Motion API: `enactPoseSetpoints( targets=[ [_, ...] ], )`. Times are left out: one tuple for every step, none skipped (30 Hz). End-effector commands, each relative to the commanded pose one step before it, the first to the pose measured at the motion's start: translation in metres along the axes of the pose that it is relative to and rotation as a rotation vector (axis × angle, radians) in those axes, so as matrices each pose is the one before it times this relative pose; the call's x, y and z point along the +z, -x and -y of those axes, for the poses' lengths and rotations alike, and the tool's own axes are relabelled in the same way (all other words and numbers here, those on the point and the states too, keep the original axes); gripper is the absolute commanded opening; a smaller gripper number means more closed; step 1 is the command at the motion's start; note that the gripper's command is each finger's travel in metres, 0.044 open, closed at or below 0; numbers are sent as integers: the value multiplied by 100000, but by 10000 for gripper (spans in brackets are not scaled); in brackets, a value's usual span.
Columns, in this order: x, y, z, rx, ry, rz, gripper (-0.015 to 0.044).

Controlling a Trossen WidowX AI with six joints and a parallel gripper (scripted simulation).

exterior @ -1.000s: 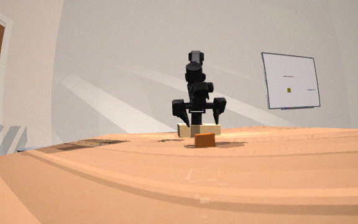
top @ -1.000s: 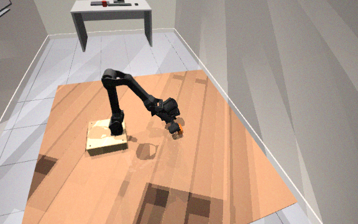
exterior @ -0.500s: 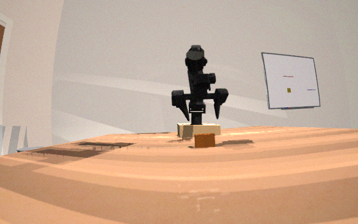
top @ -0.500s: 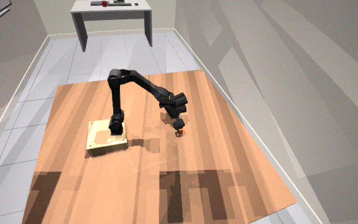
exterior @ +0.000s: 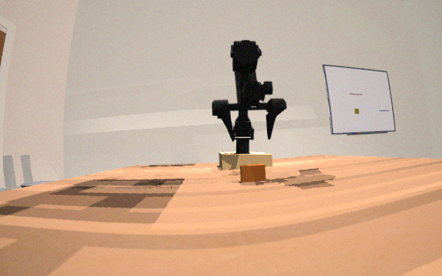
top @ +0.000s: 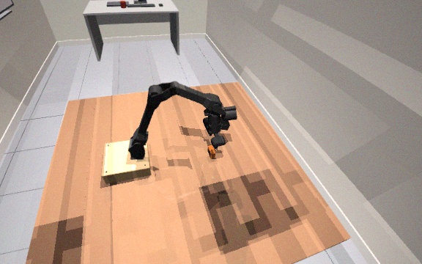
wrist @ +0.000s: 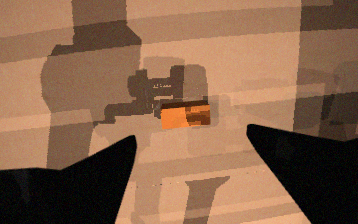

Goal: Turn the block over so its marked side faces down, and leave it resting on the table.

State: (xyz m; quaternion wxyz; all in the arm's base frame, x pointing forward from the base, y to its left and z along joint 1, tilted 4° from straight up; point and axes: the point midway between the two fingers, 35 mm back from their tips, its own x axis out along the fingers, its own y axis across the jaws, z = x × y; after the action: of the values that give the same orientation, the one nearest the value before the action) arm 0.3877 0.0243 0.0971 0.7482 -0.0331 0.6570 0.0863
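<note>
The orange block (top: 212, 152) (exterior: 252, 173) (wrist: 173, 118) rests on the wooden table top. Its upper face shows plain orange, partly shaded, in the wrist view, and its outer side is plain orange-brown in the exterior view. I cannot make out the marked side in any view. My gripper (exterior: 251, 139) (wrist: 192, 135) is open and empty, pointing down, with its fingertips well above the block. In the wrist view the block lies beyond the line between the fingertips, a little left of their middle. In the top view the near finger hangs close above the block.
The arm stands on a pale yellow base plate (top: 116, 161) (exterior: 226, 161) on the table top (top: 141, 227) (exterior: 282, 230). Shadows of the arm fall around the block. A grey desk (top: 134, 18) stands far off by the back wall.
</note>
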Motion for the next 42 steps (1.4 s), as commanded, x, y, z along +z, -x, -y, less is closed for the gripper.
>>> enactPoseSetpoints(
  targets=[
    [22,426,4,-708,821,-6647,440],
    [0,0,0,0,0,0,440],
    [0,0,0,0,0,0,440],
    [0,0,0,0,0,0,440],
    [0,0,0,0,0,0,440],
    [14,-282,2,2,0,1,440],
    [27,-846,4,5,0,2,440],
    [-4,-1263,-1,9,-1,-1,440],
    [-32,-838,-5,6,-1,-4,440],
    [-16,-278,-3,2,0,-2,440],
    [0,0,0,0,0,0,440],
    [0,0,0,0,0,0,440],
    [0,0,0,0,0,0,440],
    [0,0,0,0,0,0,440],
    [0,0,0,0,0,0,440],
    [2,-121,0,1,0,0,440],
    [4,-362,0,2,0,0,440],
    [-2,-541,-1,4,0,-1,440],
    [-6,-360,-1,3,0,-1,440],
    [-3,-120,-1,1,0,-1,440],
    [0,0,0,0,0,0,440],
    [0,0,0,0,0,0,440],
    [0,0,0,0,0,0,440],
    [0,0,0,0,0,0,440],
    [1,-27,0,0,0,0,440],
    [3,-82,0,1,0,0,440],
    [5,-136,1,1,0,0,440],
    [6,-165,1,1,0,0,440],
    [5,-165,1,1,0,0,440],
    [4,-165,0,1,0,0,440],
    [3,-165,0,1,0,0,440],
    [2,-165,0,1,0,0,440],
    [2,-164,0,1,0,0,440],
    [1,-164,0,1,0,0,440],
    [0,-164,0,1,0,0,440],
    [-1,-164,0,1,0,-1,440],
    [-2,-164,0,1,0,-1,440],
    [-3,-164,0,1,0,-1,440],
    [-3,-164,-1,1,0,-1,440],
    [-4,-164,-1,1,0,-1,440],
    [-5,-163,-1,1,0,-1,440],
    [-6,-163,-1,1,0,-1,440]
  ],
)
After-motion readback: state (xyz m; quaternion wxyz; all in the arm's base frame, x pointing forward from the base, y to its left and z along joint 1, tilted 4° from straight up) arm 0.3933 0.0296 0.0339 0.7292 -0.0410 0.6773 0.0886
